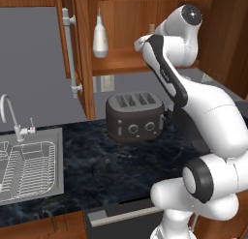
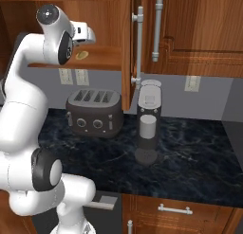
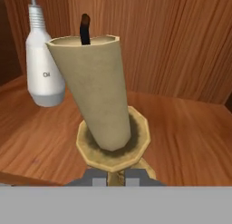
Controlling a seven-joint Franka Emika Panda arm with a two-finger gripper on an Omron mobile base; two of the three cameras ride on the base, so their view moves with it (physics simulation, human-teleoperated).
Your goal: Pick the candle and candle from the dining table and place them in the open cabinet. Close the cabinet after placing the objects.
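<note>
The candle (image 3: 90, 87) is a dull beige-cream with a black wick, set in a gold holder (image 3: 113, 143) darkened around the cup. Beside it stands a white bottle (image 3: 41, 60) with small grey lettering. The cabinet (image 3: 181, 46) is reddish-brown wood with fine streaked grain — its door handles (image 2: 138, 43) silver. Below, the counter (image 1: 106, 170) is black marble with faint pale veins. The toaster (image 1: 135, 118) is dark grey — the sink (image 1: 29, 165) silvery, the wall (image 1: 34, 59) flat grey.

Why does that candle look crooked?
The candle leans in its gold holder, which the gripper grips from below inside the cabinet. The white bottle beside it stands upright.
</note>
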